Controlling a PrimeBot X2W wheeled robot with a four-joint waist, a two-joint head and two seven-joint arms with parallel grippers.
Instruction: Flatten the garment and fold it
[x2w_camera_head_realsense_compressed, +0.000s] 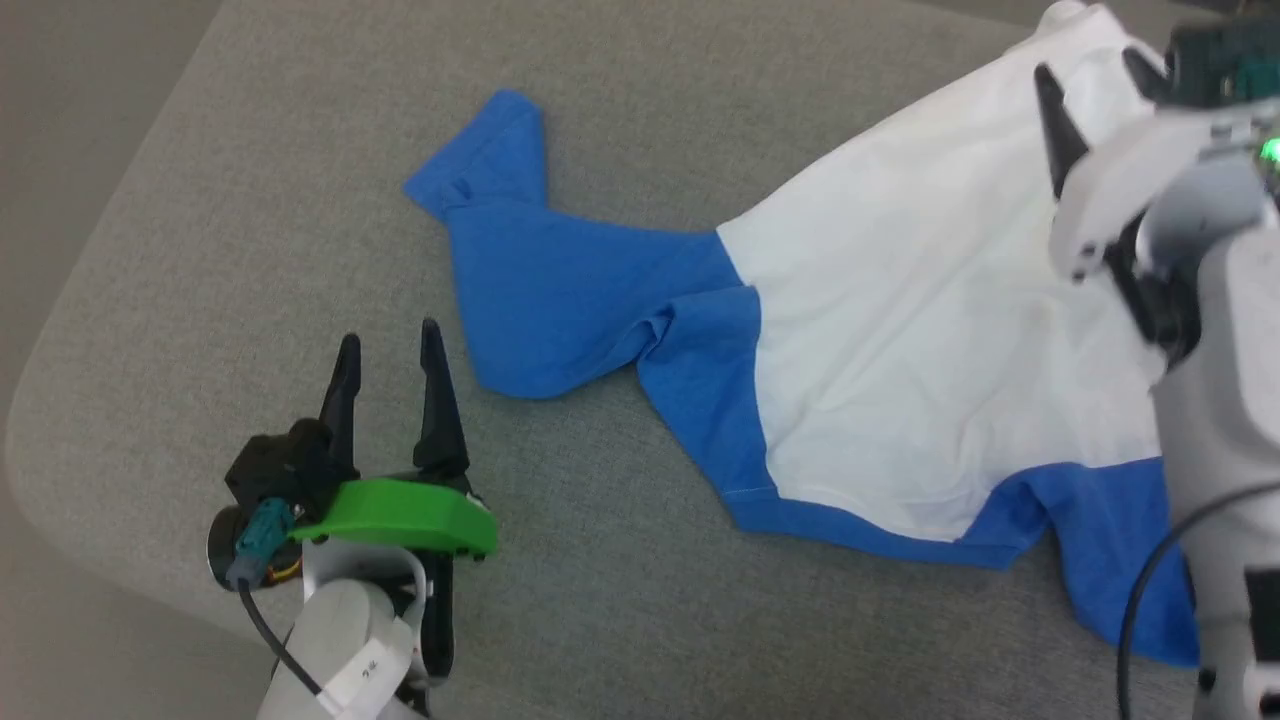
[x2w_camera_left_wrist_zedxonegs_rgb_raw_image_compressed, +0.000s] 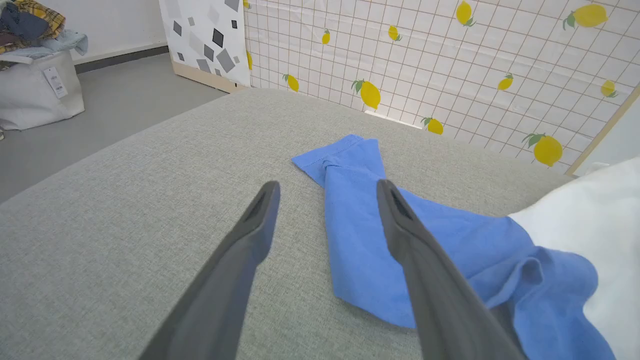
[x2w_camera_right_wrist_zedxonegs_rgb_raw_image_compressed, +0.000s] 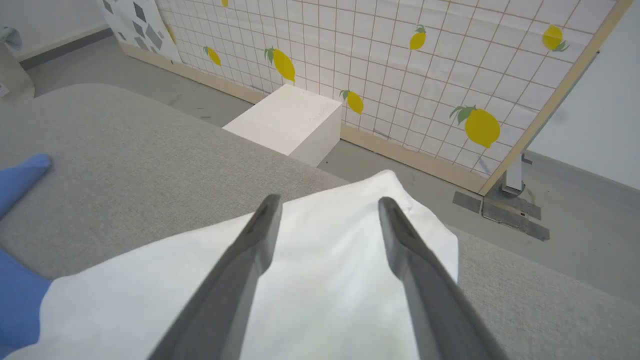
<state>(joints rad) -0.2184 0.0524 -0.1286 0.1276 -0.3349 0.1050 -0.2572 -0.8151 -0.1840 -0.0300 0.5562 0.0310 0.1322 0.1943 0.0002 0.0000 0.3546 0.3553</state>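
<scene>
Both our grippers stand wide with nothing held. The left gripper (x2w_camera_head_realsense_compressed: 389, 335) hovers over the grey cushion (x2w_camera_head_realsense_compressed: 230, 230) just beside the twisted blue sleeve (x2w_camera_head_realsense_compressed: 545, 290). The right gripper (x2w_camera_head_realsense_compressed: 1090, 65) hangs over the white body of the garment (x2w_camera_head_realsense_compressed: 900, 330), which lies rumpled across the cushion's right side. We judge flattening is the step in hand. Next we would pinch the sleeve's cuff and draw it out straight, gently, since soft cotton bunches.
</scene>
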